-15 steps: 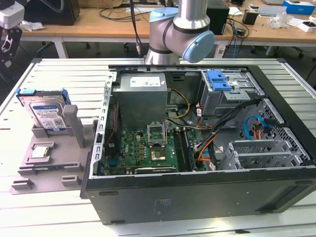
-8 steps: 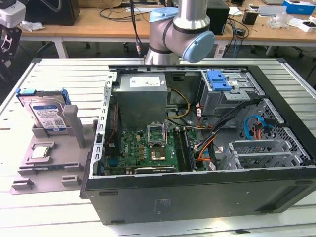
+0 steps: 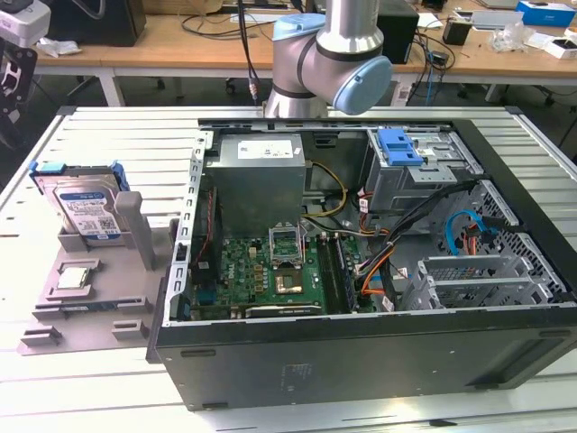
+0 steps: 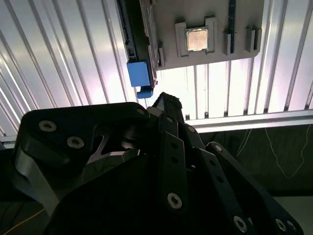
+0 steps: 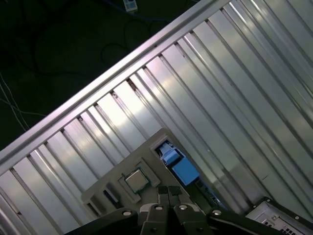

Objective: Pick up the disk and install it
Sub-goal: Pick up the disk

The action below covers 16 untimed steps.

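Exterior view: the disk (image 3: 86, 203) stands on edge in a slot of a grey fixture (image 3: 99, 316) on the slatted tabletop (image 3: 108, 135), at the exterior view's left. Label faces the camera, and the blue bracket runs along its top edge. A CPU chip (image 3: 74, 278) lies flat in a recess of the same fixture, nearer the camera than the disk. The open computer case (image 3: 361, 347) sits just beside the fixture, toward the exterior view's right, with the motherboard exposed. A blue latch (image 3: 399, 146) sits on a grey metal cage at the far side of the case. The arm (image 3: 329, 54) rises behind the case.

Second wrist view: the end effector (image 4: 166, 100) has its black linkages converging to a single tip. It looks closed and has hold of nothing. Past the tip are the blue bracket end of the disk (image 4: 139, 73), seen edge-on, and the CPU chip (image 4: 196, 39) in the fixture (image 4: 215, 12).

First wrist view: the end effector (image 5: 168, 190) is closed and empty above the tabletop (image 5: 234, 88). It is clear of the disk (image 5: 178, 166), whose bracket sits at the fixture (image 5: 105, 188) edge beside the CPU chip (image 5: 137, 180).
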Tool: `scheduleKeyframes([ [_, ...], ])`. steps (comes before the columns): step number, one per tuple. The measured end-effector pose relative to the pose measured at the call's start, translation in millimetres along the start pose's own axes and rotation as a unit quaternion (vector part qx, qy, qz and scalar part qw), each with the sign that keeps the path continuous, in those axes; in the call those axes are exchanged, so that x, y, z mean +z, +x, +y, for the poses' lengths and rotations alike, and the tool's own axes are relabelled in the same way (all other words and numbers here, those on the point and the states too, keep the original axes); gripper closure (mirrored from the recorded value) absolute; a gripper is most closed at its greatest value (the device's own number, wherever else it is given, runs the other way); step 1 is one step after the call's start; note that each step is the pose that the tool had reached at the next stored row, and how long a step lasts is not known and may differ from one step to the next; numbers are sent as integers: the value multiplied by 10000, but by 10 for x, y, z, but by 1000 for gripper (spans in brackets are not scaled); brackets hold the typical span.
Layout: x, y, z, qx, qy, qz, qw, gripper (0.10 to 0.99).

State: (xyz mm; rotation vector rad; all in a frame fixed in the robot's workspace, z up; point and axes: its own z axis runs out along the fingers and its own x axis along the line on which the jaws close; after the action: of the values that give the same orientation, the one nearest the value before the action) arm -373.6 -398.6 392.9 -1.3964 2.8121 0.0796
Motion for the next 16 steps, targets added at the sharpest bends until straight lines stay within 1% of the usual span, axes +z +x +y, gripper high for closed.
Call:
scheduleKeyframes([
  [7, 0, 0, 0, -252, -5, 11, 9997, 980],
  [16, 0, 0, 0, -558, -13, 25, 9984, 980],
])
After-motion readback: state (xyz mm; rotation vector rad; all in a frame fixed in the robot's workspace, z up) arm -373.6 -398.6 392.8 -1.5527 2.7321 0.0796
